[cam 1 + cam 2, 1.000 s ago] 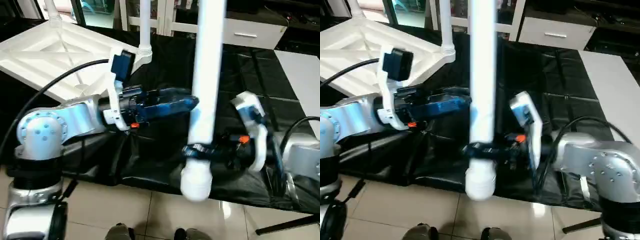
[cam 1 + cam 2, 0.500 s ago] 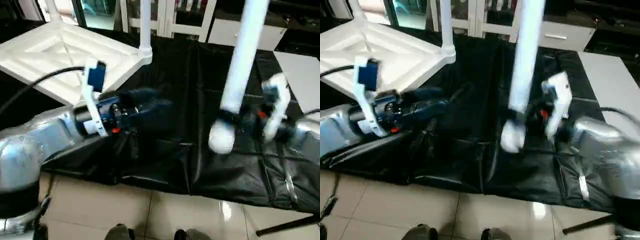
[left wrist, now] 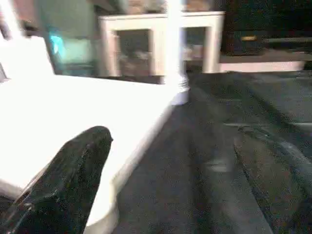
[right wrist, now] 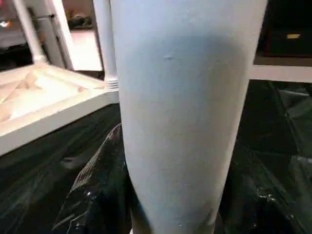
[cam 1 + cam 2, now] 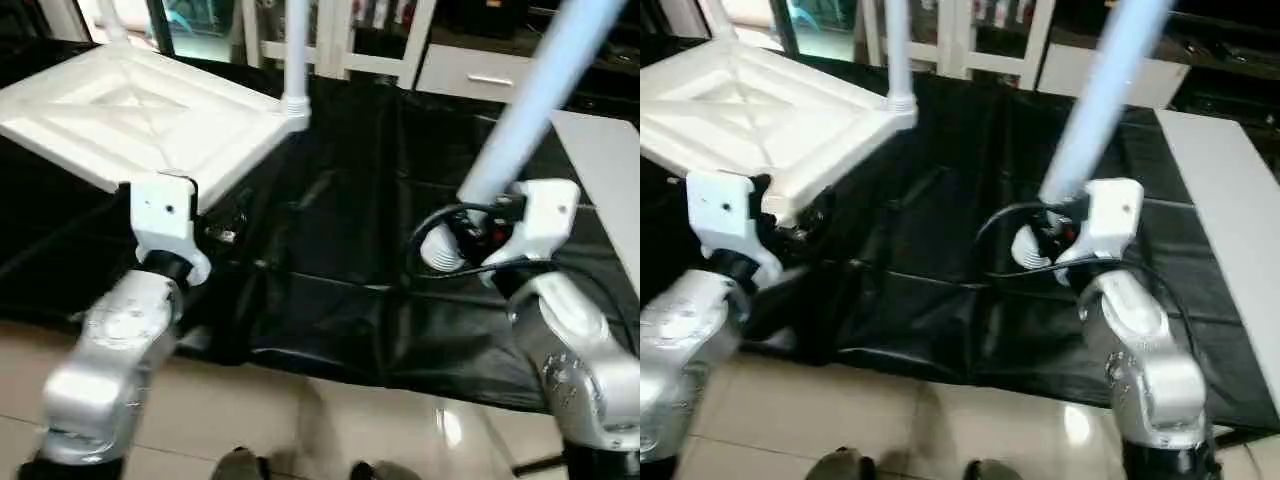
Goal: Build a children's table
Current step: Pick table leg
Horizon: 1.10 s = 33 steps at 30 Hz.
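The children's table top [image 5: 130,110] lies upside down at the back left of the black sheet, ribs up. One white leg [image 5: 295,50] stands in its right corner socket, and another leg [image 5: 110,15] rises at the far corner. My right gripper [image 5: 468,232] is shut on a third leg [image 5: 530,110] near its thick lower end. That leg leans up and to the right and fills the right wrist view [image 4: 185,112]. My left gripper [image 3: 170,136] is open, its fingers [image 3: 68,180] wide apart beside the top's near edge [image 3: 73,117].
The black-sheeted work table [image 5: 340,200] spreads between both arms, its front edge above a tiled floor [image 5: 330,430]. White cabinets with glass doors [image 5: 330,40] and a drawer unit [image 5: 480,75] stand behind. A white surface [image 5: 600,150] borders the right side.
My right gripper has carried the leg to the right and away, tipping it from upright to a lean. My left arm has drawn back left to the top's near corner.
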Motion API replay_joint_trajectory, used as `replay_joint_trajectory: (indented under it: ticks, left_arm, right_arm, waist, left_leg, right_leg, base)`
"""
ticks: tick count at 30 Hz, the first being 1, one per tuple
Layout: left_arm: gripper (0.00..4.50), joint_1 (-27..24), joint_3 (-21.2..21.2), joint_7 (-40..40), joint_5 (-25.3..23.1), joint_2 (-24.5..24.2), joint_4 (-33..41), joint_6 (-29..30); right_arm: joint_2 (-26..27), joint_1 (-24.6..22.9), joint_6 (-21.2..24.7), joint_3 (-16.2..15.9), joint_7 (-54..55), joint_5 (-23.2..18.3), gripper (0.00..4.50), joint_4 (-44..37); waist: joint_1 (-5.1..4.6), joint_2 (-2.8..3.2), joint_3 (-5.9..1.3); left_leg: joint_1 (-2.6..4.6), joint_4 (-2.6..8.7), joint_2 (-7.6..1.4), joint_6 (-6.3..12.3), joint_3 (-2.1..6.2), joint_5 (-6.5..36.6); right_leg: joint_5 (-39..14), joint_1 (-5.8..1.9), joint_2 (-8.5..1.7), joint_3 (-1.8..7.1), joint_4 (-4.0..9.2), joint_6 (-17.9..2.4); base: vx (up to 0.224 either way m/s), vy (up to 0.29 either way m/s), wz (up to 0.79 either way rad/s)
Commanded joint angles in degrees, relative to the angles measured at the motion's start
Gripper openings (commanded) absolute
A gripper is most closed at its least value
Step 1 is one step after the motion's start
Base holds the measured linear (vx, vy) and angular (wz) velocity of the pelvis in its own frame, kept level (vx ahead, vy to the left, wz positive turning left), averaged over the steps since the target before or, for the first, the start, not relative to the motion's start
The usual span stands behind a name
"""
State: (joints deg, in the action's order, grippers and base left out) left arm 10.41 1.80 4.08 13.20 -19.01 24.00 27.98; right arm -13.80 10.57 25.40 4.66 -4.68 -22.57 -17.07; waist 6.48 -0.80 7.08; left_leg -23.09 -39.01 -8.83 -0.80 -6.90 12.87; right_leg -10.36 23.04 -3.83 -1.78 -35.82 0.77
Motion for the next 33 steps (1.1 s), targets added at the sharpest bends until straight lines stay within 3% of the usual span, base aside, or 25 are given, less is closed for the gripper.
replay_joint_trajectory:
  ticks: [1, 2, 4, 5, 7, 8, 9, 10, 11, 12, 13, 15, 16, 17, 19, 22, 23, 24, 25, 26, 27, 28, 29, 30, 33]
  left_arm:
    - [4.5, 0.6, 1.6, 1.4, -3.4, 0.0, -2.4, -2.6]
    - [4.5, 1.6, 2.5, 1.0, -4.0, 0.7, -3.5, -3.6]
    - [4.5, 2.4, 3.0, 0.8, -4.7, 1.6, -4.2, -4.4]
    - [4.5, 3.6, 3.6, -0.6, -5.1, 2.8, -6.7, -6.7]
    - [4.5, 3.8, 3.6, -0.4, -5.9, 3.2, -8.1, -7.5]
    - [4.5, 3.7, 3.3, 0.2, -6.5, 3.4, -8.6, -8.0]
    - [4.5, 3.7, 3.3, 0.2, -6.5, 3.4, -8.6, -8.0]
    - [4.5, 3.7, 3.1, 0.6, -6.6, 3.4, -8.9, -8.0]
    - [4.5, 3.9, 2.6, 0.5, -6.7, 3.4, -9.8, -8.5]
    - [4.5, 4.1, 2.5, 0.5, -7.0, 3.2, -10.4, -8.9]
    - [4.5, 4.4, 2.4, 0.3, -7.6, 3.1, -11.6, -9.9]
    - [4.5, 5.0, 2.1, 0.1, -8.2, 3.4, -12.6, -10.1]
    - [4.5, 5.2, 1.7, 0.1, -8.1, 3.9, -13.0, -10.5]
    - [4.5, 5.2, 1.6, 0.1, -8.0, 4.0, -13.1, -10.5]
    - [4.5, 5.2, 1.4, -0.1, -8.4, 4.6, -13.9, -11.4]
    - [4.5, 5.0, 2.0, -0.1, -9.1, 4.8, -14.8, -12.4]
    - [4.5, 5.1, 2.0, 0.1, -9.2, 4.9, -14.9, -12.3]
    - [4.5, 5.1, 1.7, -0.5, -8.5, 5.3, -15.0, -12.4]
    - [4.5, 5.1, 1.6, -0.9, -7.9, 5.6, -15.0, -12.4]
    - [4.5, 5.1, 2.4, -0.8, -9.6, 5.0, -15.4, -12.4]
    - [4.5, 5.1, 2.7, -1.1, -9.9, 4.9, -15.5, -11.9]
    - [4.5, 5.1, 2.7, -1.1, -9.9, 5.0, -15.6, -11.7]
    - [4.5, 5.1, 2.3, -1.3, -9.7, 5.7, -15.9, -11.5]
    - [4.5, 5.0, 2.1, -1.3, -9.5, 6.0, -15.9, -11.5]
    - [4.5, 4.0, 0.2, -0.2, -8.0, 7.8, -15.4, -10.8]
  right_arm:
    - [-0.1, -0.3, -1.6, 0.6, 0.3, 1.0, 1.87, 0.2]
    - [-0.6, -0.2, -1.1, 1.0, 0.6, 1.2, 1.87, 0.0]
    - [-0.8, 0.0, -0.6, 1.4, 1.0, 1.4, 1.87, -0.3]
    - [-0.2, 0.9, -0.1, 1.4, 3.1, 2.8, 1.87, -0.2]
    - [0.4, 1.2, -0.7, 0.9, 4.3, 4.6, 1.87, -0.2]
    - [1.4, 0.4, -2.3, 0.9, 4.8, 5.5, 1.87, -0.1]
    - [1.4, 0.4, -2.3, 0.9, 4.8, 5.5, 1.87, -0.1]
    - [1.7, -0.1, -2.8, 0.7, 5.2, 6.0, 1.87, 0.2]
    - [2.2, -0.6, -3.4, -0.1, 5.5, 6.8, 1.87, 0.9]
    - [2.2, -0.7, -3.9, -0.6, 5.4, 7.3, 1.87, 1.4]
    - [1.9, -0.6, -4.4, -1.6, 4.9, 8.1, 1.87, 2.2]
    - [1.3, -0.1, -3.7, -2.4, 4.3, 8.3, 1.87, 2.0]
    - [1.7, 0.0, -3.8, -2.0, 4.0, 7.6, 1.87, 2.3]
    - [1.7, 0.0, -3.9, -2.0, 4.0, 7.6, 1.87, 2.4]
    - [2.2, -0.1, -3.7, -2.0, 4.1, 8.1, 1.87, 3.4]
    - [3.0, -0.6, -2.9, -2.3, 3.6, 8.5, 1.87, 3.6]
    - [2.9, -0.6, -2.9, -2.4, 3.3, 8.4, 1.87, 3.6]
    - [2.8, -0.7, -3.0, -2.5, 3.3, 8.7, 1.87, 3.7]
    - [2.7, -0.8, -3.1, -2.6, 3.4, 8.9, 1.87, 3.7]
    - [2.6, -1.2, -3.3, -3.0, 3.4, 9.6, 1.87, 3.5]
    - [2.5, -1.3, -3.2, -3.2, 3.2, 9.7, 1.87, 3.3]
    - [2.3, -1.4, -3.1, -3.5, 2.9, 9.9, 1.87, 3.1]
    - [1.9, -1.7, -3.3, -3.9, 2.2, 10.1, 1.87, 2.8]
    - [1.9, -1.8, -3.4, -3.9, 2.1, 10.1, 1.87, 2.7]
    - [3.0, -2.4, -4.2, -3.4, 1.7, 9.1, 1.87, 2.2]
  waist:
    - [0.63, 1.2, -4.01]
    - [-0.99, 1.24, -4.11]
    - [-3.92, 2.54, -4.97]
    - [-4.27, 3.39, -4.16]
    - [-4.16, 2.2, -4.33]
    - [-3.5, -2.86, -5.47]
    - [-1.38, -3.03, -4.91]
    - [-1.96, -2.33, -5.46]
    - [-3.56, -2.95, -5.74]
    - [-3.74, -2.94, -4.9]
    - [-3.9, -3.85, -3.83]
    - [-4.49, -0.63, -4.58]
    - [-5.05, 1.44, -4.6]
    - [-9.08, 2.34, -5.18]
    - [-8.74, 2.78, -5.35]
    - [-7.52, -0.77, -5.75]
    - [-3.84, -2.63, -5.85]
    - [-4.17, -3.04, -6.54]
    - [-4.96, -2.36, -6.07]
    - [-4.1, -0.97, -5.47]
    - [-5.33, 1.23, -5.91]
    - [-5.77, 2.99, -6.24]
    - [-6.85, 3.55, -6.42]
    - [-6.95, 4.33, -6.33]
    - [-5.76, 4.27, -7.38]
  left_leg:
    - [-0.58, 3.77, -3.03, 6.52, 2.0, 1.6]
    - [3.05, 7.01, -2.5, 9.95, 0.02, 1.6]
    - [6.02, 9.47, -1.99, 18.4, 0.22, -2.8]
    - [4.51, 11.04, -3.25, 21.29, 0.77, -2.6]
    - [4.24, 11.1, -3.98, 21.77, 0.39, 0.3]
    - [1.33, 7.79, -1.3, 10.35, -1.36, 13.0]
    - [-0.92, -2.72, 1.42, 6.76, 0.15, 14.1]
    - [-3.11, -6.97, 2.86, 3.01, 3.85, 12.6]
    - [-5.88, -9.08, 3.08, -3.74, 6.5, 10.6]
    - [-5.43, -8.95, 2.94, -5.77, 6.51, 10.4]
    - [-2.5, -7.25, 3.19, -6.18, 5.19, 9.9]
    - [0.76, 1.72, 0.86, 1.89, 4.08, 4.0]
    - [2.52, 5.11, 0.67, 5.04, 4.17, 9.8]
    - [4.79, 9.2, -1.23, 8.79, 5.0, 17.2]
    - [5.35, 10.44, -1.91, 13.89, 5.26, 20.2]
    - [4.72, 11.17, -2.45, 12.41, 3.72, 21.4]
    - [2.29, -0.13, 0.52, 2.28, 1.34, 21.1]
    - [-1.35, -6.99, 0.67, -0.11, 4.78, 15.2]
    - [-3.91, -8.41, 1.11, -4.69, 6.97, 7.9]
    - [-0.71, -2.72, -0.75, -5.86, 6.43, 6.2]
    - [2.33, 4.55, -0.81, -7.84, 5.69, 10.9]
    - [2.26, 7.26, -2.41, -7.62, 7.89, 16.2]
    - [3.49, 10.02, -6.87, -16.78, 9.26, 24.3]
    - [3.4, 11.47, -7.77, -19.33, 10.02, 28.9]
    - [3.67, 11.74, -10.45, -7.7, 9.74, 25.9]
  right_leg:
    - [-23.9, -4.11, -10.54, 6.16, 7.8, -15.3]
    - [-20.5, -1.71, -4.66, 2.52, 5.84, -13.0]
    - [-12.5, 2.59, 2.14, -3.48, -2.38, -6.6]
    - [-10.8, 3.24, 1.94, -4.56, -6.84, -1.4]
    - [-8.2, 2.97, -0.01, -4.48, -6.73, 0.5]
    - [-11.4, -1.52, -9.62, 2.81, 1.67, 2.7]
    - [-17.8, -1.77, -17.94, 9.45, 7.27, 2.7]
    - [-18.1, -2.93, -18.56, 11.93, 7.29, 2.3]
    - [-23.4, -5.81, -16.67, 7.98, 6.32, 1.2]
    - [-26.1, -5.3, -15.31, 6.74, 6.35, -1.0]
    - [-31.8, -3.84, -12.61, 5.1, 7.95, -6.4]
    - [-35.5, -3.83, -8.32, 1.3, 8.08, -12.0]
    - [-33.8, -1.54, -4.16, -0.57, 5.48, -9.8]
    - [-20.7, 1.15, 1.48, -3.6, -2.58, -6.7]
    - [-10.6, 1.39, 1.16, -5.38, -6.88, -5.1]
    - [-10.6, -0.87, -3.26, -2.43, -2.48, -2.1]
    - [-29.6, -2.12, -16.7, 6.77, 8.28, -4.4]
    - [-33.8, -4.36, -20.24, 10.17, 9.46, -4.8]
    - [-39.1, -6.31, -17.89, 6.62, 8.14, -4.6]
    - [-35.3, -4.2, -12.91, 1.96, 7.28, -10.0]
    - [-25.2, -2.87, -3.75, -2.78, 3.45, -11.4]
    - [-15.7, -1.32, 0.41, -2.3, 0.11, -9.1]
    - [-4.2, -0.81, 0.35, -1.41, -2.15, -6.6]
    - [-3.0, -0.77, 0.69, -1.72, -3.29, -5.5]
    - [-8.7, 0.75, 0.05, -2.26, -6.5, -2.3]
  base:
    - [-0.026, 0.222, 0.04]
    - [-0.026, 0.222, 0.04]
    - [-0.045, 0.251, 0.12]
    - [-0.055, 0.255, 0.12]
    - [-0.086, 0.194, 0.0]
    - [-0.093, 0.17, -0.07]
    - [-0.09, 0.162, -0.08]
    - [-0.075, 0.163, -0.21]
    - [-0.075, 0.163, -0.21]
    - [-0.068, 0.181, -0.34]
    - [-0.093, 0.241, -0.16]
    - [-0.101, 0.275, -0.1]
    - [-0.114, 0.318, 0.11]
    - [-0.114, 0.318, 0.11]
    - [-0.113, 0.316, 0.08]
    - [-0.109, 0.253, 0.04]
    - [-0.113, 0.218, 0.07]
    - [-0.075, 0.263, -0.04]
    - [-0.059, 0.295, -0.25]
    - [-0.059, 0.295, -0.25]
    - [-0.089, 0.265, -0.11]
    - [-0.102, 0.27, 0.23]
    - [-0.102, 0.27, 0.23]
    - [-0.107, 0.254, 0.27]
    - [-0.081, 0.126, 0.1]
